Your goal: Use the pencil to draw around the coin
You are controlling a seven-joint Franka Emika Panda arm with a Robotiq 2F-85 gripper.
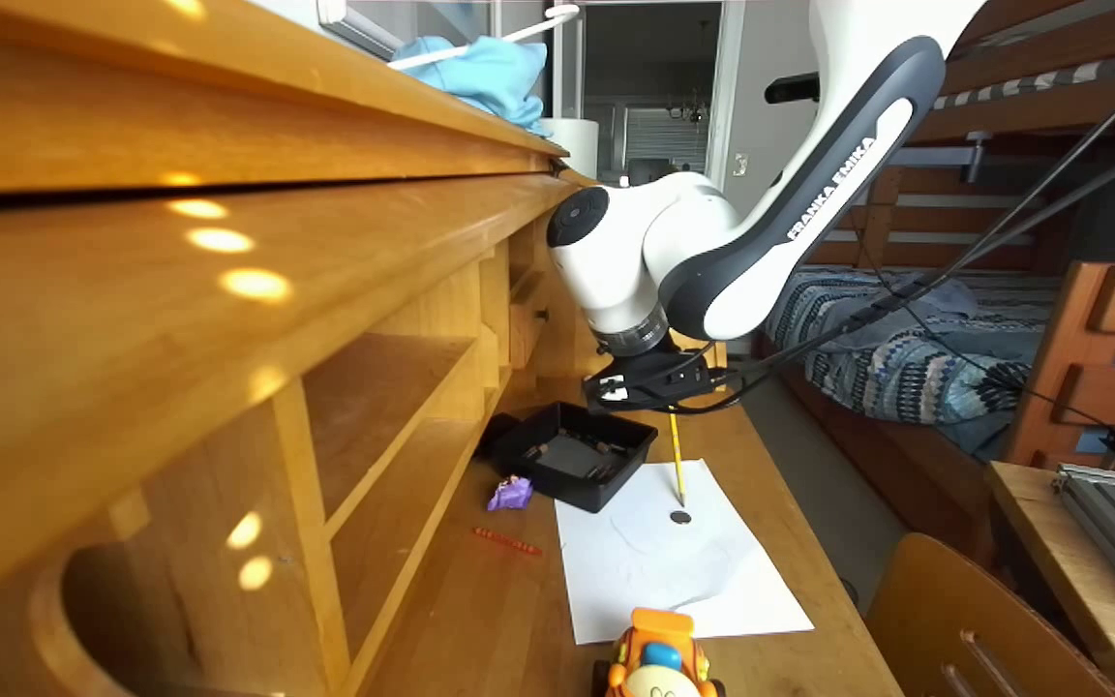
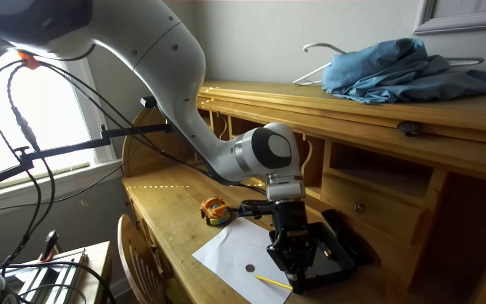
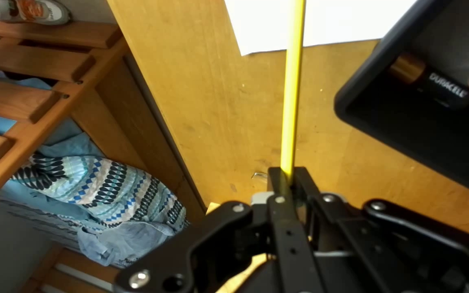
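Note:
The yellow pencil (image 1: 677, 450) slants down toward the white paper sheet (image 1: 649, 581) in an exterior view. It also shows in an exterior view (image 2: 273, 282) and in the wrist view (image 3: 292, 93). My gripper (image 3: 287, 175) is shut on the pencil near one end. In an exterior view the fingertips (image 2: 298, 287) are low, beside the paper. The dark round coin (image 1: 680, 517) lies flat on the paper; it also shows in an exterior view (image 2: 249, 268). The pencil's far end is close beside the coin; I cannot tell whether it touches coin or paper. The coin is out of the wrist view.
A black tray (image 1: 516, 447) with batteries stands beside the paper, close to my gripper. A purple wrapper (image 1: 511, 494), a red crayon (image 1: 507, 540) and an orange toy car (image 1: 659, 658) lie on the desk. Desk shelves (image 2: 371, 188) rise behind the tray.

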